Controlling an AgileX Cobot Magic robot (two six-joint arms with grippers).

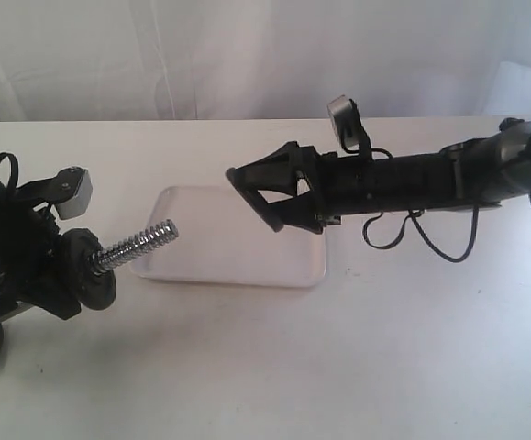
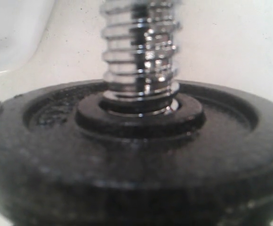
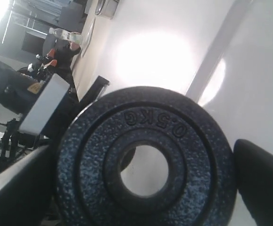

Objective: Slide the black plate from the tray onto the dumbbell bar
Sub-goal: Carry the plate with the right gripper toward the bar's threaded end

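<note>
Dumbbell assembly, mid-transfer: we see the black plate (image 3: 193, 160) clear of the tray (image 1: 237, 261), clamped between the right jaws. They close on its rim from either side and leave the centre hole open ahead of them. The tray lies on the table (image 1: 384, 367) below those jaws. Opposite, the left jaws carry the dumbbell bar (image 1: 141, 243) off the table. Another black disc (image 2: 136, 155), already seated on the bar, hides their fingers from us, but we judge them closed on the rod. The bar's threaded end points toward the right jaws, apart from the plate they hold. We judge the lift done and the threading in hand. Next, the right jaws must line the hole up with the bar's tip, square the plate to the rod's tilt, and push it along the threads.
</note>
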